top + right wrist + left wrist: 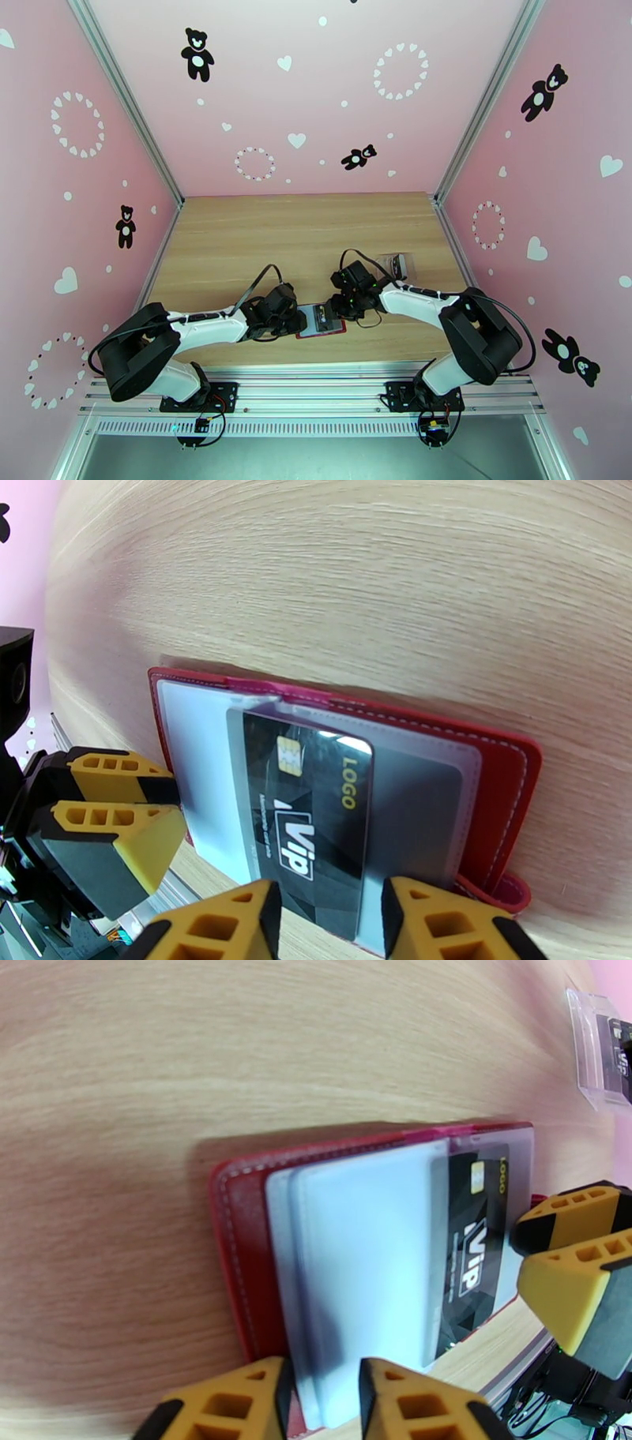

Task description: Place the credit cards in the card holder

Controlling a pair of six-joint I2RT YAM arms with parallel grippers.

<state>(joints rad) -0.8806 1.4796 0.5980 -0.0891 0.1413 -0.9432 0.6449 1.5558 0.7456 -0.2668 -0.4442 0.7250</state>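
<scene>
The dark-red card holder [304, 333] [237, 1260] [505, 796] lies open on the wooden table near its front edge. A black credit card [474, 1236] [308, 819] printed "VIP" and "LOGO" sits partly inside one of its clear pockets [363, 1260]. My left gripper [296, 320] [320, 1402] [170, 800] has its fingers apart at the edge of the clear pocket leaves. On the opposite side, my right gripper [347, 304] [332, 922] [525, 1248] has its fingers apart, and the card's near end lies between them.
A clear plastic pouch [395, 263] [600, 1055] with dark contents lies behind the right arm, toward the table's right edge. Pink walls enclose the table on three sides. A metal rail runs along the front edge just below the card holder.
</scene>
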